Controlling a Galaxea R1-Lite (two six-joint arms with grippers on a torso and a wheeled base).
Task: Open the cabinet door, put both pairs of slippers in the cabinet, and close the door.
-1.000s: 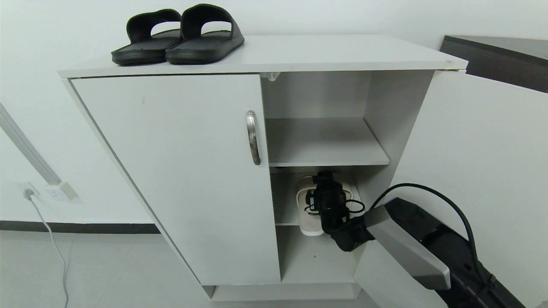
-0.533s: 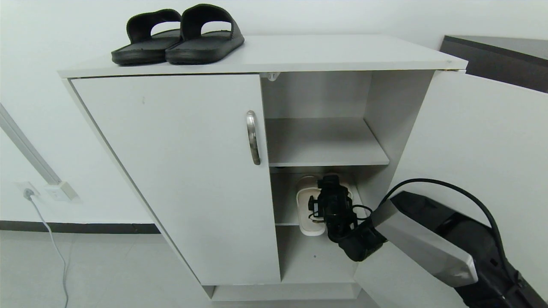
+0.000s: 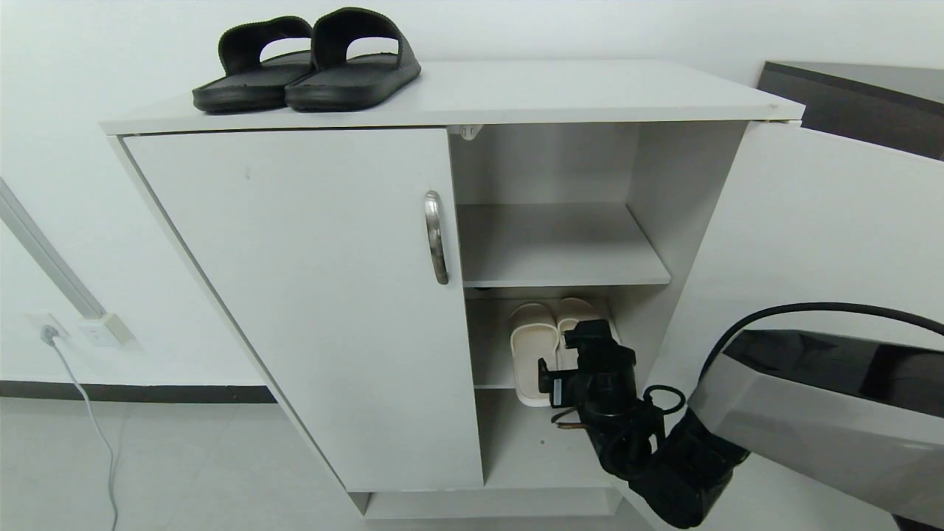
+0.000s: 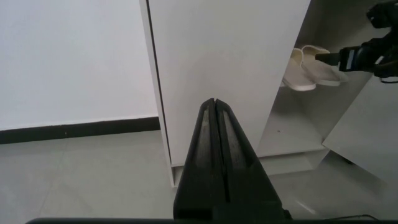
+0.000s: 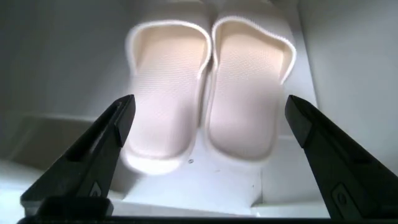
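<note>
Head view: the pair of black rubber slide slippers [image 3: 306, 63] sits upper left on the white wooden cabinet [image 3: 590, 88], long axes running toward the wall. They lie high above the right gripper [image 3: 588, 341] at lower centre, which is just before the pair of cream foam slippers [image 3: 532, 352] on the shelf [image 3: 488, 346]. Left wrist view: the left gripper [image 4: 214, 106] is pressed closed, low. Right wrist view: the right jaws are wide, seemingly clear of the cream pair.

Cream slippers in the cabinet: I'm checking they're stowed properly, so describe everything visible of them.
The cream slippers are a foam-looking pair with textured footbeds and raised rims, lying soles down, side by side and touching on the cabinet's lower shelf, near ends jutting past its front edge. The open right gripper hangs before them, holding neither.
</note>
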